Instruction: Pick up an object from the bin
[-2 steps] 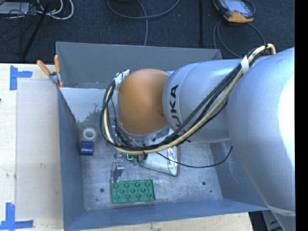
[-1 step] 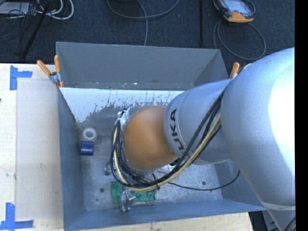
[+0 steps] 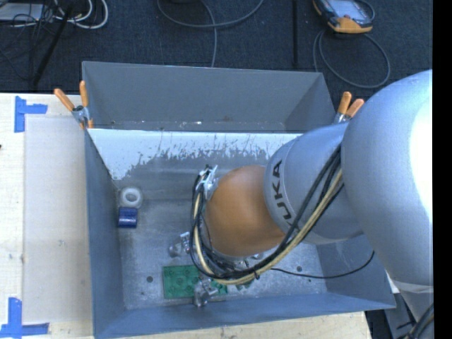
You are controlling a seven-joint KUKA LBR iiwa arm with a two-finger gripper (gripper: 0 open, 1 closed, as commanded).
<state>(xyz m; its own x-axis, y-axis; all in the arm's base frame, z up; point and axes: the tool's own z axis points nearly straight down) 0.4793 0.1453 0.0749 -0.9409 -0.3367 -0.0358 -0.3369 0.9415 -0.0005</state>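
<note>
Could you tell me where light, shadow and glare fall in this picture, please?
In the camera view, the bin's far slope is brightly lit while the wall above it lies in shadow; the arm's grey shell glares at the right; the gripper and cables partly hide the green flat plate.

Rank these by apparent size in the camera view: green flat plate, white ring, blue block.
1. green flat plate, by the front wall of the bin; partly hidden under the arm, still clearly largest.
2-3. white ring and blue block, at the left: they look about alike, so no ranking between them.
</note>
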